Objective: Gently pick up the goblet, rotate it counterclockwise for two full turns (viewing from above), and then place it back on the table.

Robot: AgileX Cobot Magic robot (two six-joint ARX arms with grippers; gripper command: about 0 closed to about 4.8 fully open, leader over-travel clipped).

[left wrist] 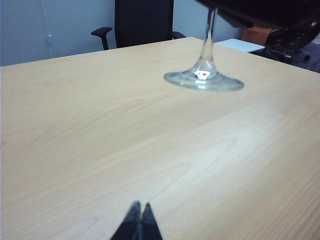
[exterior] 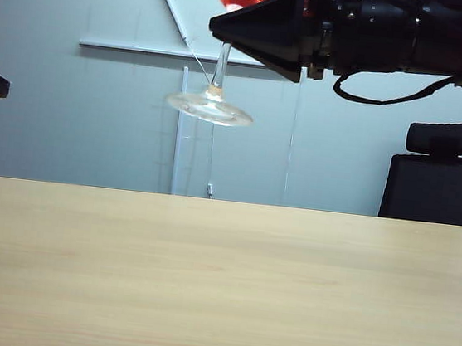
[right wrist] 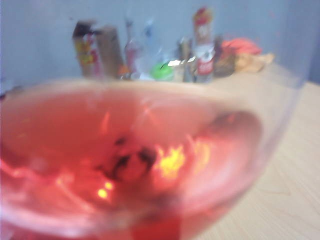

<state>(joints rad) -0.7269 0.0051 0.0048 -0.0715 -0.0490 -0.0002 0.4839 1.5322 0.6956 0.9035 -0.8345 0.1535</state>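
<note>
Filling the right wrist view, the goblet (right wrist: 135, 165) is hanging well above the table (exterior: 218, 288), stem nearly upright, pinched at the stem by the nearly closed right gripper (exterior: 239, 28), while the left gripper (left wrist: 138, 222) is resting shut, empty, well apart.

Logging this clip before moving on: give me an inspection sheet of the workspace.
Surface: table, beige wood grain, bare in exterior view.
Job's things: goblet lifted off the table, foot tilted, red liquid in the bowl.
Clutter: blurred bottles and packets at a far table edge, right wrist view only.
Grippers: right gripper shut on the goblet by the stem top; left gripper shut, empty, low over the table.
Cables: black cable looped under the right arm.
Surroundings: grey wall, black chair.
</note>
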